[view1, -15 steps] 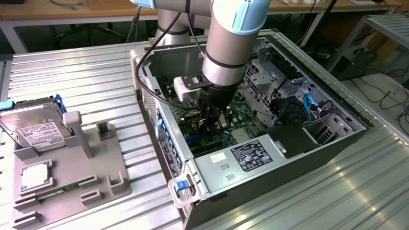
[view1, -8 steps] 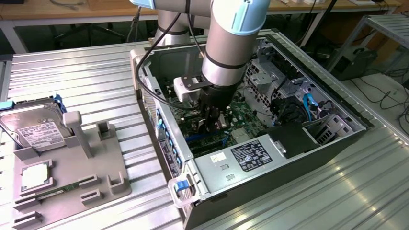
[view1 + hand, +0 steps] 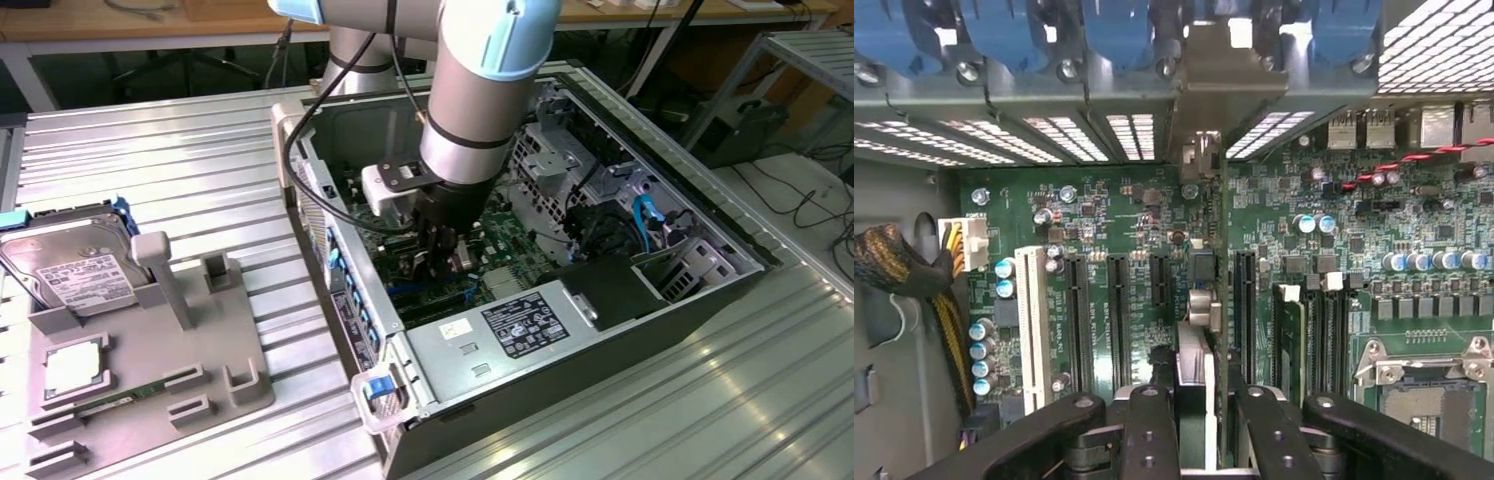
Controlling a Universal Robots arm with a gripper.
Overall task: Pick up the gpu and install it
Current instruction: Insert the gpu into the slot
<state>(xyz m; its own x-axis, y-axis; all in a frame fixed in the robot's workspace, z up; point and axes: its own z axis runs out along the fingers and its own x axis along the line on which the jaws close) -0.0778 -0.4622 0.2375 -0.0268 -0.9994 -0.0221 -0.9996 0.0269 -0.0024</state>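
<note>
Arm: the grey robot arm (image 3: 470,90) reaches straight down into the open computer case (image 3: 721,235), which lies on its side on the ribbed metal table (image 3: 174,170)
Gripper: the gripper (image 3: 441,262) is deep inside the case, just above the green motherboard (image 3: 1104,215); in the wrist view its black fingers (image 3: 1154,430) sit either side of a thin card, clamped on it
Card: the gpu (image 3: 1204,300) is held edge-on between the fingers, running from the gripper up to the back wall of the case, right over the row of black slots (image 3: 1116,320)
Bracket: its silver bracket (image 3: 1216,75) stands against the back wall, between the blue clips (image 3: 1124,30) and the vent slits
Seating: cannot tell whether the card's edge is fully down in a slot or just touching it
Neighbours: a white slot (image 3: 1034,325) sits beside the black ones; memory slots (image 3: 1309,335) and the processor socket (image 3: 1429,385) lie on the other side of the card
Case: a power supply with a dark label (image 3: 527,325) sits at the near end, blue cables (image 3: 647,225) toward the exterior view's right
Tray: on the exterior view's left, a grey holder (image 3: 187,350) carries a hard drive (image 3: 67,270) and a small green memory stick (image 3: 114,400), well apart from the case
</note>
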